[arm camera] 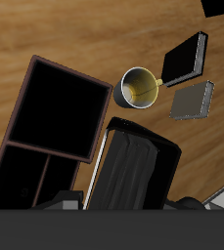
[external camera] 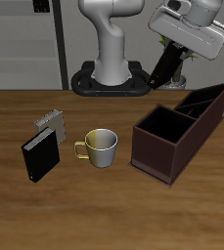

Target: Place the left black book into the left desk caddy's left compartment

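Gripper point(external camera: 170, 61): it holds one black book point(arm camera: 133, 176) between its fingers, high above the caddy's back end.
Caddy point(external camera: 153, 146): one, three compartments.
Mug point(external camera: 100, 146): one, just beside the caddy.
Books on table: two, a black one point(external camera: 41, 154) and a grey one point(external camera: 52, 123), beyond the mug from the caddy.

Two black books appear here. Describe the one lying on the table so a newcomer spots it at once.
Start at the long maroon desk caddy, pass the yellowish mug, and just beyond it lies the black book on the table. Its neighbour farther back is a smaller grey book; the left black book hangs in the gripper.
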### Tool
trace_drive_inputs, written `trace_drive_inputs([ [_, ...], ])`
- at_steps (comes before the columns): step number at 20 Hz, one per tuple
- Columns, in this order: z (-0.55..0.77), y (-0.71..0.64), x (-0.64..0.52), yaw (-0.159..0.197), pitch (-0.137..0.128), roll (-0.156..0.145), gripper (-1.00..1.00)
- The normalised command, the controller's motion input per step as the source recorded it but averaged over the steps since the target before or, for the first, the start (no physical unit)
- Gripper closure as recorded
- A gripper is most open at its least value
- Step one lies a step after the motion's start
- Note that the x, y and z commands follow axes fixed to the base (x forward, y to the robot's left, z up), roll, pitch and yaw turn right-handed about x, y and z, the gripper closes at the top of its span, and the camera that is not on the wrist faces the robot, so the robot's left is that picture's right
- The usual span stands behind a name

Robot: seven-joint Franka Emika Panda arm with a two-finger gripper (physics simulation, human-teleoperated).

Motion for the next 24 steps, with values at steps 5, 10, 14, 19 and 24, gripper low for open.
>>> trace_drive_inputs([
  [5,-0.16,0.22,-0.25,-0.028,0.007,-0.002,1.00],
  [10,-0.01,0.25,-0.23,-0.024,-0.032,0.014,1.00],
  [14,-0.07,0.57,-0.32,-0.008,-0.018,0.107,1.00],
  [19,0.00,0.51,-0.33,-0.036,-0.046,0.105,1.00],
  [24,-0.11,0.14,-0.21,-0.041,0.000,0.019,1.00],
])
